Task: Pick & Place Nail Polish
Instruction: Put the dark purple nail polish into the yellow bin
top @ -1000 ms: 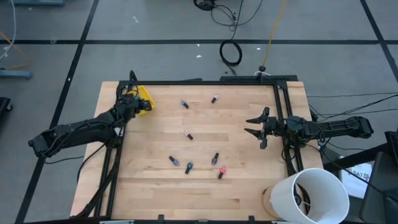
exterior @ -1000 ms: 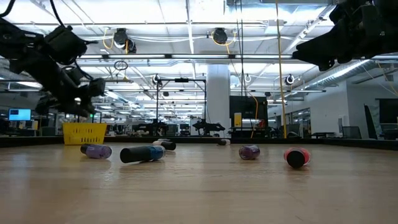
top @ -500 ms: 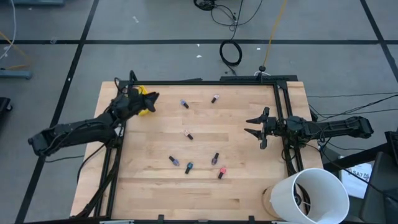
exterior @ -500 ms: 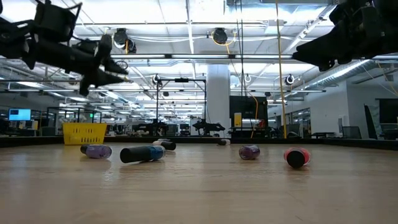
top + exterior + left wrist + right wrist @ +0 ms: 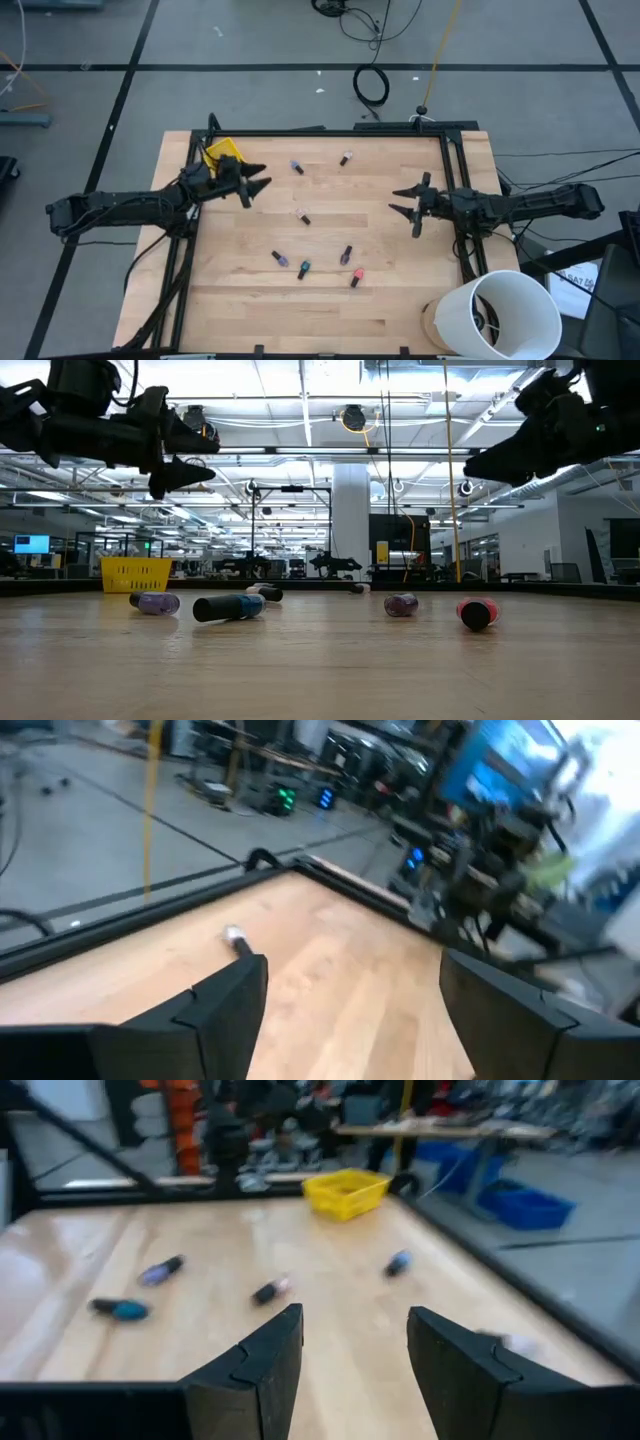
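Several nail polish bottles lie on their sides on the wooden table: two at the far middle (image 5: 297, 167) (image 5: 345, 158), one at the centre (image 5: 303, 216), and a cluster nearer the front (image 5: 303, 268) (image 5: 355, 278). The low view shows them in a row (image 5: 228, 607) (image 5: 476, 612). My left gripper (image 5: 260, 180) (image 5: 350, 1010) hovers open above the table, just right of the yellow bin (image 5: 222, 153), holding nothing. My right gripper (image 5: 405, 206) (image 5: 355, 1350) hovers open at the right side, pointing toward the bottles (image 5: 270, 1289), with nothing between its fingers.
The yellow bin stands at the table's far left corner (image 5: 345, 1190). A black frame rail (image 5: 455, 200) runs along the table's edges. A large white bucket (image 5: 500, 315) stands off the near right corner. Bare wood lies along the near edge (image 5: 300, 320).
My left gripper has swung from pointing down over the yellow bin to level, risen, and moved toward the table's right and near side, its fingers spreading wider. My right gripper has dipped slightly. The bottles have not moved.
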